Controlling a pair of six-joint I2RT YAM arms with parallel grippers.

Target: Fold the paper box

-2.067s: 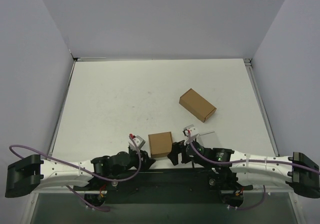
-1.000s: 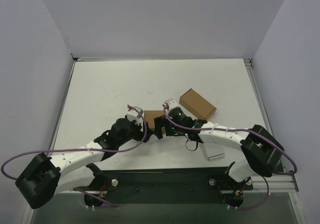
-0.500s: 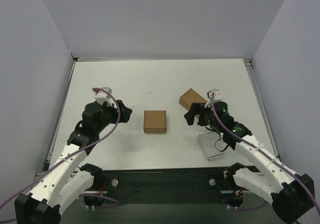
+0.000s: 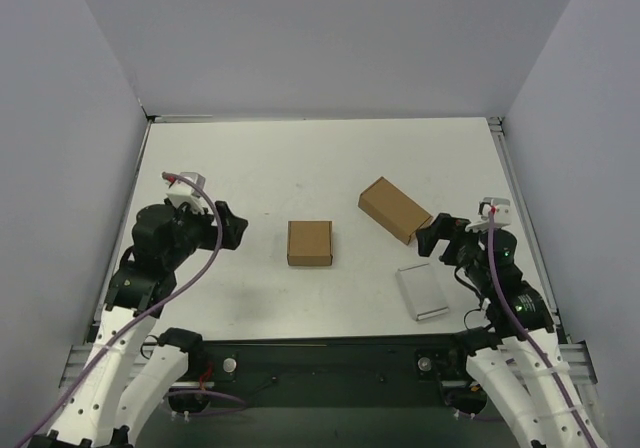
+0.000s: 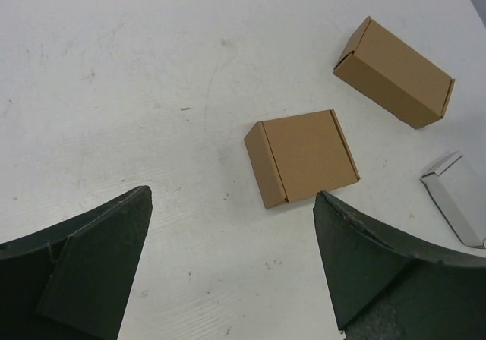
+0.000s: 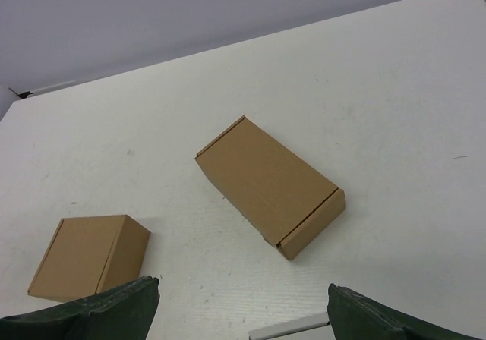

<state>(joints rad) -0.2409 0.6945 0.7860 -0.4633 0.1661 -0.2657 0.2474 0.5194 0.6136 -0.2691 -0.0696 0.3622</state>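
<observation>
The paper box (image 4: 309,243) is a small squarish brown carton, closed, lying alone on the white table (image 4: 250,168) near the middle. It also shows in the left wrist view as the box (image 5: 302,157) and at the lower left of the right wrist view as the box (image 6: 89,256). My left gripper (image 4: 232,227) stands open, well to the left of the box, with nothing between its fingers (image 5: 83,272). My right gripper (image 4: 437,236) is open too, far to the box's right, and its fingertips (image 6: 383,321) hold nothing.
A longer oblong brown carton (image 4: 395,209) lies tilted right of the box, close to the right gripper. A small white-grey slab (image 4: 422,292) lies near the front right. Grey walls enclose the table on three sides.
Both arms carried the box from the near edge to mid-table, let it go and drew back to the left and right sides. Both grippers opened.
</observation>
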